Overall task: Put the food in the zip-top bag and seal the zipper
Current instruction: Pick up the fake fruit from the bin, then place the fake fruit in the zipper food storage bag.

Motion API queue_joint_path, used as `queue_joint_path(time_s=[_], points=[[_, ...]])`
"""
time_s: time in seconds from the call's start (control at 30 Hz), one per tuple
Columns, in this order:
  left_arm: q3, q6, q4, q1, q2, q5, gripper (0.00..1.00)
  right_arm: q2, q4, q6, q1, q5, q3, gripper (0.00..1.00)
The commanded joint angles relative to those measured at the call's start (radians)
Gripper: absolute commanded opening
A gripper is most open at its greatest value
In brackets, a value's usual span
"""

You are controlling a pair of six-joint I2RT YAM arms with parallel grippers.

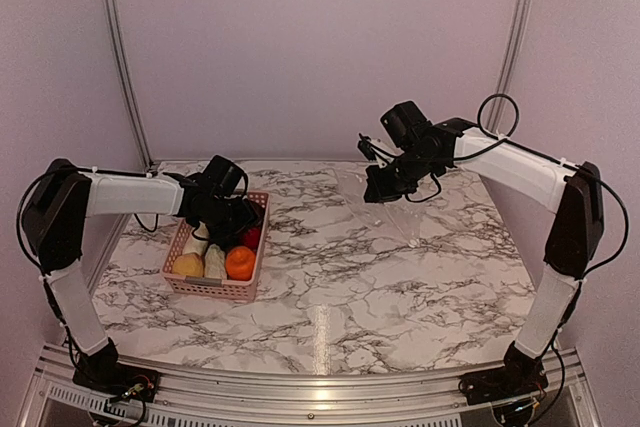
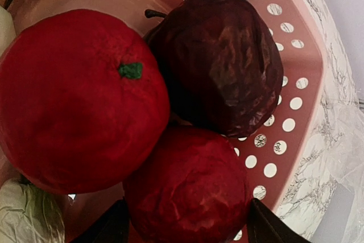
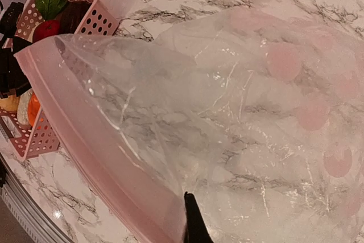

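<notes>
The food lies in a pink basket [image 1: 215,290]. In the top view I see an orange [image 1: 240,263], a yellow fruit [image 1: 188,265] and a white radish [image 1: 214,262]. My left gripper [image 1: 215,222] reaches down into the basket's far end. Its jaws [image 2: 187,226] stand open, one finger close to each side of a red round piece [image 2: 187,186]. Beside that lie a red fruit with a green stem [image 2: 74,95] and a dark brown piece [image 2: 222,55]. My right gripper [image 1: 375,187] is shut on the mouth edge of the clear zip-top bag [image 3: 244,112] and holds it up. The pinkish zipper [image 3: 85,135] runs along that mouth.
The basket [image 3: 96,18] stands at the table's left, and the bag [image 1: 420,212] hangs down to the marble top at the right. Walls and metal rails close in the back and sides.
</notes>
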Motion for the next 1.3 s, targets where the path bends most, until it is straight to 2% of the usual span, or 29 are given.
queue_joint_path(time_s=[0.0,0.17,0.47,0.7,0.93,1.27], points=[[0.044,-0.001,-0.007,0.007,0.033,0.044,0.69,-0.031,-0.005,-0.006,0.004,-0.01,0.038,0.0],[0.026,0.018,-0.004,0.007,-0.022,-0.013,0.6,-0.041,0.005,0.003,0.005,-0.007,0.027,0.0],[-0.006,0.093,-0.066,0.006,-0.231,-0.121,0.54,-0.048,0.014,-0.009,0.004,0.017,0.03,0.0],[-0.072,0.171,-0.048,-0.014,-0.407,-0.15,0.5,-0.04,0.011,-0.004,0.006,-0.002,0.044,0.0],[-0.087,0.299,0.116,-0.069,-0.446,-0.017,0.46,-0.05,0.031,0.029,0.008,-0.016,0.029,0.0],[0.099,0.358,0.314,-0.22,-0.288,0.173,0.44,-0.035,0.055,0.079,0.025,-0.045,0.053,0.0]])
